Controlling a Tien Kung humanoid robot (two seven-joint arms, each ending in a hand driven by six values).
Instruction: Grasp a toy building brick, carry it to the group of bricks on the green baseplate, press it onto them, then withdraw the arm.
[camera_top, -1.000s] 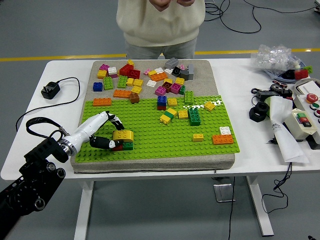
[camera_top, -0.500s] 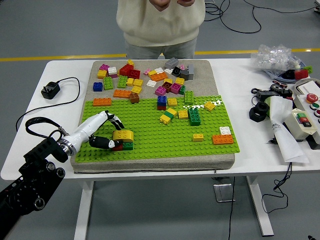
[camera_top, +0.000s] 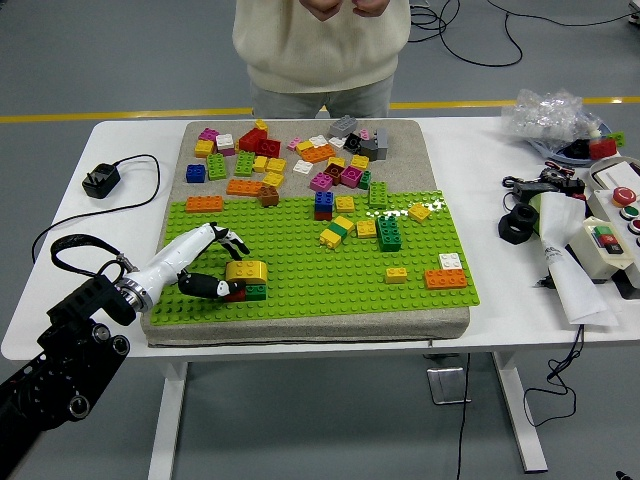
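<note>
Yellow brick (camera_top: 246, 270) sits at the near left of the green baseplate (camera_top: 330, 265), on top of a small stack whose green brick (camera_top: 256, 292) and a reddish piece show just beneath it. Your left hand (camera_top: 205, 262) lies immediately to its left, so the brick is to the hand's right and slightly ahead of the palm. The brick's long axis runs roughly left to right across the picture, more or less in line with the direction the fingers point.

You have the hand half closed around it: the upper fingers (camera_top: 232, 240) arch over the far left corner of the brick, and the dark thumb (camera_top: 208, 287) comes in low along the near side, reaching the base of the stack. Whether the pads truly bear on the plastic or sit just off it, you cannot tell from this height. The white forearm (camera_top: 160, 270) slopes down from the lower left, with the wrist over the left edge of the grey mat (camera_top: 400, 160).

My reading is that the brick is already seated on its group, so your coming move is back along the forearm's line, toward the lower left. Open the fingers first, or the arched ones may drag the stack.

Your right arm is not in view. A person (camera_top: 320, 45) stands at the far side of the table (camera_top: 130, 150), hands held up away from the bricks.
</note>
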